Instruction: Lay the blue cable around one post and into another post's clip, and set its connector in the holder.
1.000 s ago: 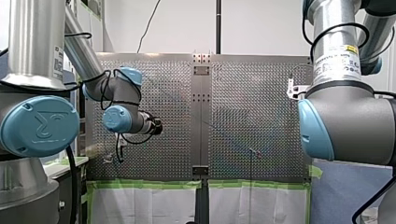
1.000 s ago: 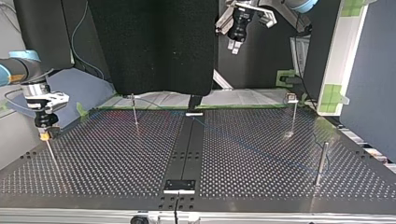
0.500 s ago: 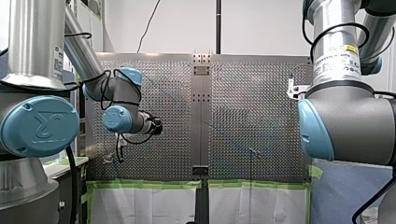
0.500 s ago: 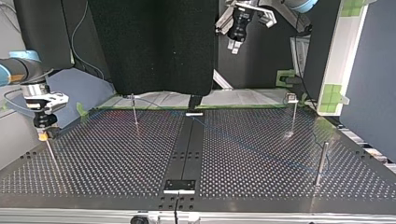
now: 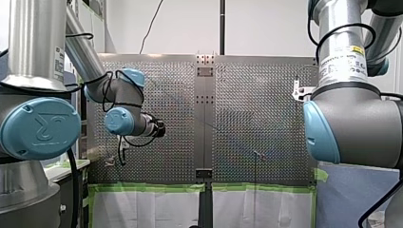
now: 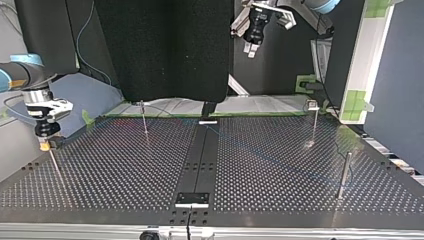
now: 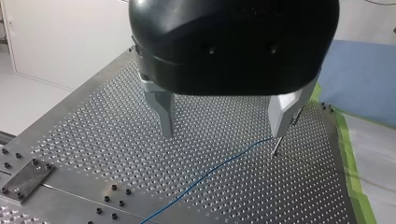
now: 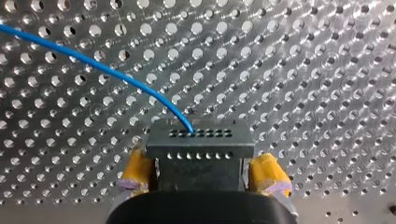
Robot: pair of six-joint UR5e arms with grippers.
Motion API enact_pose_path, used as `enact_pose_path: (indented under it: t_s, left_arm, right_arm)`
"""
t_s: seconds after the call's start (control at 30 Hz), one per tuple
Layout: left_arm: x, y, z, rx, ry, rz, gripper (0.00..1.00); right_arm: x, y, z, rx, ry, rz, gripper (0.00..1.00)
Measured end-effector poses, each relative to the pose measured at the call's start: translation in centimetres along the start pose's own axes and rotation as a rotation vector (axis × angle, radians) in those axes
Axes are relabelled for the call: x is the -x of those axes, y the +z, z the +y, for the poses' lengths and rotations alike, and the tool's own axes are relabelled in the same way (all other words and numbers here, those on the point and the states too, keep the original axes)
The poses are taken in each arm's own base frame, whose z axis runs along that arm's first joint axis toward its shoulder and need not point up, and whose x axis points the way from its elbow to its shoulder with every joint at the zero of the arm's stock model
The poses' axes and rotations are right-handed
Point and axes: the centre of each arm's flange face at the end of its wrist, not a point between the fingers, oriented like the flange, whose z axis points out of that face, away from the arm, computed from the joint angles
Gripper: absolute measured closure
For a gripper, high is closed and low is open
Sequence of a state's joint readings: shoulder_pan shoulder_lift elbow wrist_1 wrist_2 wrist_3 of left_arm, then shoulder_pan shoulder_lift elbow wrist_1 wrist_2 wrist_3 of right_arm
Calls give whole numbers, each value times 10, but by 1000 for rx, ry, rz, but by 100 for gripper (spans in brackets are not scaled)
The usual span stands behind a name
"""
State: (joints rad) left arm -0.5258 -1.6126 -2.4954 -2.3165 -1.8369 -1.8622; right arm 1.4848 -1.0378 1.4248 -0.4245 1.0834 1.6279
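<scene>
The blue cable (image 8: 112, 72) curves across the perforated plate and ends in a small metal block (image 8: 201, 140) with rows of holes. My right gripper (image 8: 201, 173) is closed on the block. Its yellow pads (image 8: 135, 170) clamp the block's sides. In the top view my right gripper (image 6: 46, 144) hovers over a thin post (image 6: 54, 162) at the left. My left gripper (image 7: 224, 130) is open and empty, high above the table (image 6: 251, 48). Under it the blue cable (image 7: 205, 175) runs to a thin post (image 7: 276, 147).
More posts stand on the plate: a thin post (image 6: 144, 119) at the back, a post with a clip on top (image 6: 314, 122) and a thicker post (image 6: 343, 172). A dark centre strip (image 6: 200, 160) carries small plates. Green tape (image 5: 152, 187) edges the table.
My right gripper has shifted a little toward the top view's left, above the thin post. My left arm has not moved.
</scene>
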Motion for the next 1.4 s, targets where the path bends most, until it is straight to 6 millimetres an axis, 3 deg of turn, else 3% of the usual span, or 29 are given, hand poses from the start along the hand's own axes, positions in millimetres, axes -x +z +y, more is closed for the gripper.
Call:
enact_pose_path:
  t_s: [0.57,1.03,1.2,1.4]
  left_arm:
    - [0,0,0,0,0,0,0]
    - [0,0,-1,-2,-1,1,0]
    - [0,0,-1,-3,-3,1,0]
    - [0,0,-1,-3,-5,1,0]
  right_arm:
    - [0,-4,15,91,14,-9,1]
    - [11,-21,38,236,42,-103,1]
    - [18,-32,37,278,49,-142,1]
    - [11,-43,29,318,53,-116,1]
